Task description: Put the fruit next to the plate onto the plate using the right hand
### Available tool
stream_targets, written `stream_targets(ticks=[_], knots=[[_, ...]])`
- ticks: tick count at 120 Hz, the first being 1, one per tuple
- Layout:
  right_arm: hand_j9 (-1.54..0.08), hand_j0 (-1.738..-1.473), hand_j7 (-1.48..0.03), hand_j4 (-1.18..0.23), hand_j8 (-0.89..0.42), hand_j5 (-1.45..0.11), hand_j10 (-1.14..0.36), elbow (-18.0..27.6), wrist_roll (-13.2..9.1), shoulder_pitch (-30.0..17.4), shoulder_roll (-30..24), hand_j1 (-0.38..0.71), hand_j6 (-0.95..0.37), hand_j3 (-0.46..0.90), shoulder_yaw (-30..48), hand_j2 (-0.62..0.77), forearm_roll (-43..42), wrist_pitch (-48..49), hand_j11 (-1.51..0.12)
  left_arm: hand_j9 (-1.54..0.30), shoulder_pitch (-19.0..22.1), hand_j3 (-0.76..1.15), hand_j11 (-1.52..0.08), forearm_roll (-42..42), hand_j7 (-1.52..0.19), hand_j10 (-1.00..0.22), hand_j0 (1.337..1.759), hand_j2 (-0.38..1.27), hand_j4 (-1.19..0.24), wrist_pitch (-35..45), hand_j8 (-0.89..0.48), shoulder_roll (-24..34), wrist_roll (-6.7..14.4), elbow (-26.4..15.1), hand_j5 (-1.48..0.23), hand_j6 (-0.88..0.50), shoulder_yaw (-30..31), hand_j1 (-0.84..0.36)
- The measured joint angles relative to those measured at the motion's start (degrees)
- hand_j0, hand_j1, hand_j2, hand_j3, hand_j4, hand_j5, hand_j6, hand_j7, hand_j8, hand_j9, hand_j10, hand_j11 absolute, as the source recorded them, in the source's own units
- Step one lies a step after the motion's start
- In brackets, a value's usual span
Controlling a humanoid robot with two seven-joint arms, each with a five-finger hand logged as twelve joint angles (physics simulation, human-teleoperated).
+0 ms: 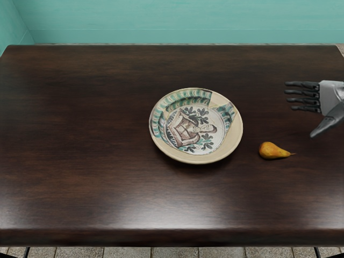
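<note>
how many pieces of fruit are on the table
1. A single pear lies on the dark table, just right of the painted plate and apart from it, below the open right hand. Nothing in view could hide another.

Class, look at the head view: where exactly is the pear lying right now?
The pear lies on the dark table, just right of the painted plate and apart from it, below the open right hand.

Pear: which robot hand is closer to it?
Right. The right hand is behind the pear toward the picture's right edge, open, not touching; the left hand is out of view.
</note>
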Motion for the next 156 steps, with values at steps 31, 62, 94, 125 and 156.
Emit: stream_targets(ticks=[31, 62, 94, 125, 156], knots=[[-0.03, -1.658, -0.03, -0.03, -0.03, -0.03, -0.03, 4.1, -4.1, 1.1, 2.4, -0.32, -0.03, 0.00, 4.7, 0.00, -10.5, 0.0, -0.03, 0.00, 0.0, 0.00, 0.00, 0.0, 0.00, 0.00, 1.658, 0.00, 0.00, 0.0, 0.00, 0.0, 0.0, 0.0, 0.00, 0.00, 0.0, 0.35], [-0.03, -1.658, -0.03, -0.03, -0.03, -0.03, -0.03, 19.4, -4.8, -2.2, 2.0, -0.32, -0.03, 0.00, 7.8, 0.00, -35.5, -3.9, -0.03, 0.00, 0.1, 0.00, 0.00, 0.0, 0.00, 0.00, 1.658, 0.00, 0.00, 0.0, 0.00, 0.0, 0.0, 0.0, 0.00, 0.00, 0.0, 0.35], [-0.14, -1.658, -0.14, -0.11, -0.11, -0.14, -0.11, 25.3, -4.8, -13.6, 7.4, -0.22, -0.12, 0.00, 8.0, -0.02, -50.5, -27.6, -0.14, 0.00, 0.0, 0.00, 0.00, 0.0, 0.00, 0.00, 1.658, 0.00, 0.00, 0.0, 0.00, 0.0, 0.0, 0.0, 0.00, 0.00, 0.0, 0.35], [-0.32, -1.658, -0.32, -0.25, -0.25, -0.32, -0.25, 26.6, -4.4, -19.5, 8.6, -0.06, -0.25, 0.00, 7.9, -0.04, -54.3, -38.4, -0.32, 0.00, 0.0, 0.00, 0.00, 0.0, 0.00, 0.00, 1.658, 0.00, 0.00, 0.0, 0.00, 0.0, 0.0, 0.0, 0.00, 0.00, 0.0, 0.35], [-0.46, -1.658, -0.46, -0.35, -0.36, -0.46, -0.35, 26.6, -4.3, -22.7, 12.0, 0.07, -0.36, 0.00, 7.9, -0.07, -56.9, -44.1, -0.46, 0.00, 0.0, 0.00, 0.00, 0.0, 0.00, 0.00, 1.658, 0.00, 0.00, 0.0, 0.00, 0.0, 0.0, 0.0, 0.00, 0.00, 0.0, 0.35]])
